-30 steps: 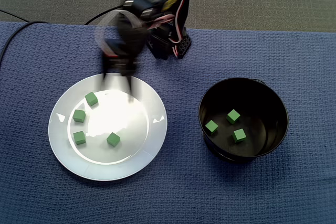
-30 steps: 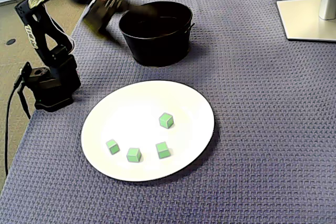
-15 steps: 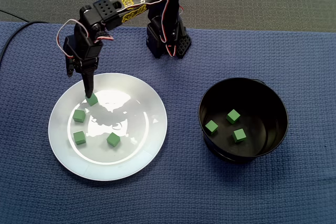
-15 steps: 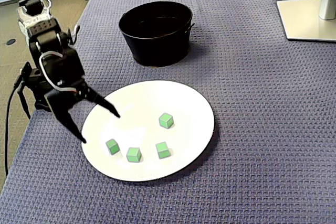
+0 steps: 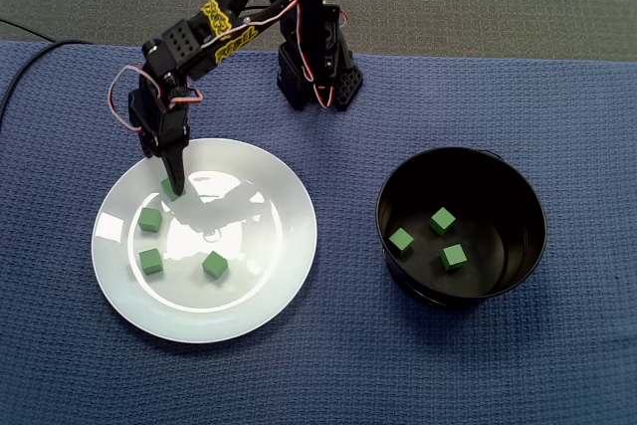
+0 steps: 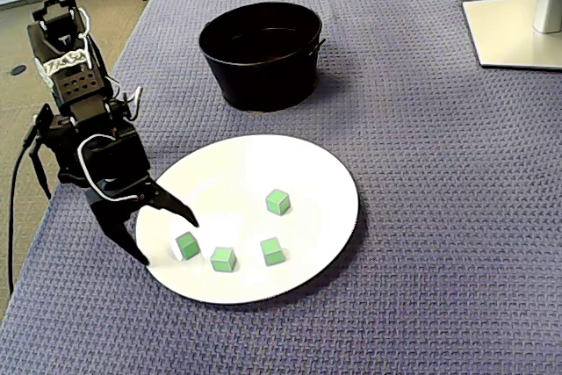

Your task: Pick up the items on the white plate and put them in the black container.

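Cube (image 6: 186, 244) at spread tips of tool (image 6: 169, 241), on white plate (image 6: 316, 173).

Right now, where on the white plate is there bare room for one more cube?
Free: the side of the white plate toward the black container, and the blue cloth between them. Crowded: the opposite side, with four green cubes and the open end effector at one.

Open cloth (image 5: 346, 238) between plate (image 5: 299, 246) and container (image 5: 381, 216)
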Controlling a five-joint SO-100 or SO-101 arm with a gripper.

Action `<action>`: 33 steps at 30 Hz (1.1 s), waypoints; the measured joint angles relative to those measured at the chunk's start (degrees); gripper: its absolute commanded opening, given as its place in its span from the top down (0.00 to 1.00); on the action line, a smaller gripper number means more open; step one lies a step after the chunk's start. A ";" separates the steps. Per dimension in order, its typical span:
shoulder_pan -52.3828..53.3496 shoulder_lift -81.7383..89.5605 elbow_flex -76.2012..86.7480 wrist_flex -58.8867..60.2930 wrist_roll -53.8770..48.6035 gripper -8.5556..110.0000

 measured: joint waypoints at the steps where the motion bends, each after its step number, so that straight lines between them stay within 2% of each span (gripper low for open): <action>1: -0.62 -0.88 -0.53 0.00 0.26 0.64; 8: -2.37 -3.60 -2.46 0.00 2.02 0.65; 33: -5.89 0.18 6.15 -5.62 3.87 0.93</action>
